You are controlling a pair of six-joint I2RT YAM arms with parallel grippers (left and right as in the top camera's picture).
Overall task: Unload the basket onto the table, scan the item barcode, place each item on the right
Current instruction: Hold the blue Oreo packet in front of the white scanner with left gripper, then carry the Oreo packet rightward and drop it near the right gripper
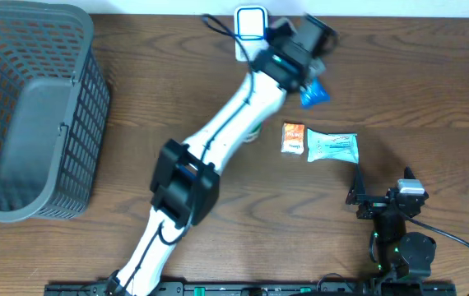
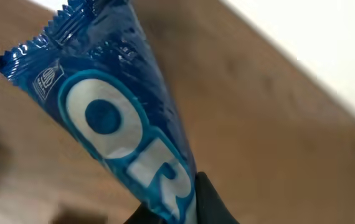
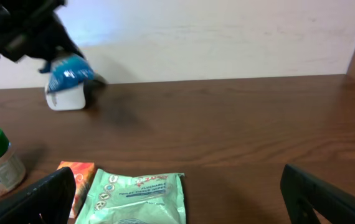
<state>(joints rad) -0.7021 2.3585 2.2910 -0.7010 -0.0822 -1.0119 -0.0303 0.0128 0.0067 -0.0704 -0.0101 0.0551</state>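
— Where is the blue packet?
— My left end effector holds it tightly, above the bench, near the white scanner. My right end effector stands wide, holding nothing.

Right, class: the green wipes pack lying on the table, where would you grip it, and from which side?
Probably grip the pack across its narrow span, right of centre, coming straight down. It lies flat on the table, so no side offers an edge to get under, and the orange sachet crowds its left end.
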